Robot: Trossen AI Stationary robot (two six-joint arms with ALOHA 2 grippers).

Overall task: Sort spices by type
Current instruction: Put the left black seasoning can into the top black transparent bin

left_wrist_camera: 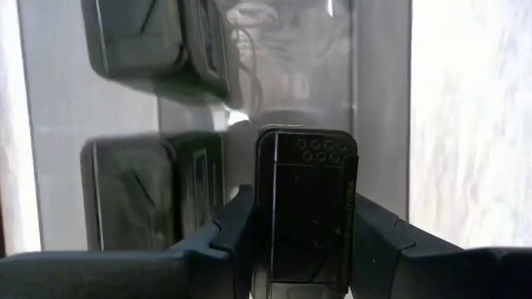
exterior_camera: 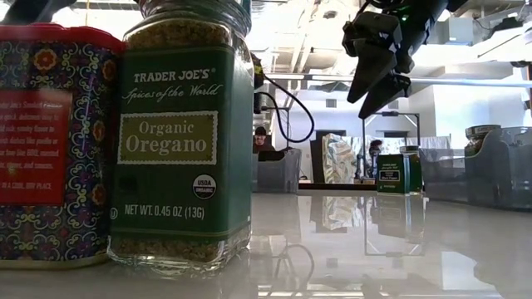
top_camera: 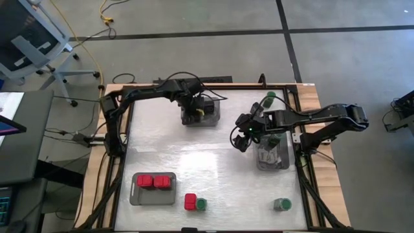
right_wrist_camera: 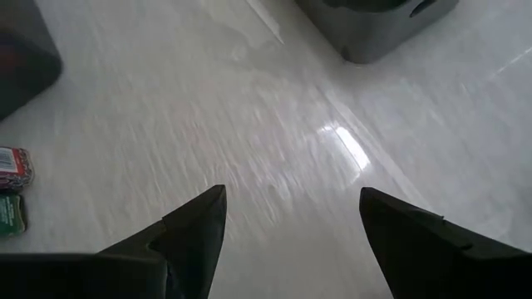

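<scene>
My left gripper (top_camera: 199, 109) reaches into the grey tray (top_camera: 210, 121) at the far middle of the table. It is shut on a black cube-like spice container (left_wrist_camera: 306, 191), beside two other black ones (left_wrist_camera: 137, 195) (left_wrist_camera: 137, 37) in that tray. My right gripper (top_camera: 242, 137) (right_wrist_camera: 291, 241) is open and hovers above bare table left of the right tray (top_camera: 272, 158), which holds green-lidded jars. Two red boxes (top_camera: 154, 182) lie in the near-left tray (top_camera: 137, 194). A loose red box (top_camera: 190, 201) stands beside a green-lidded jar (top_camera: 201, 204) near the near edge. My left gripper holds the black container by its two opposite side faces (left_wrist_camera: 264, 208), pinched between the two fingers (left_wrist_camera: 237, 220), which come from above, pointing down. The container stands upright in the hold over the tray floor. I cannot tell whether its bottom touches the tray.
Another green-lidded jar (top_camera: 281, 204) (exterior_camera: 399, 173) stands at the near right, and one more (top_camera: 270, 97) at the far right edge. The left half of the low view is filled by the oregano jar (exterior_camera: 183, 141) and red box (exterior_camera: 50, 141). The table's middle (top_camera: 194, 158) is bare.
</scene>
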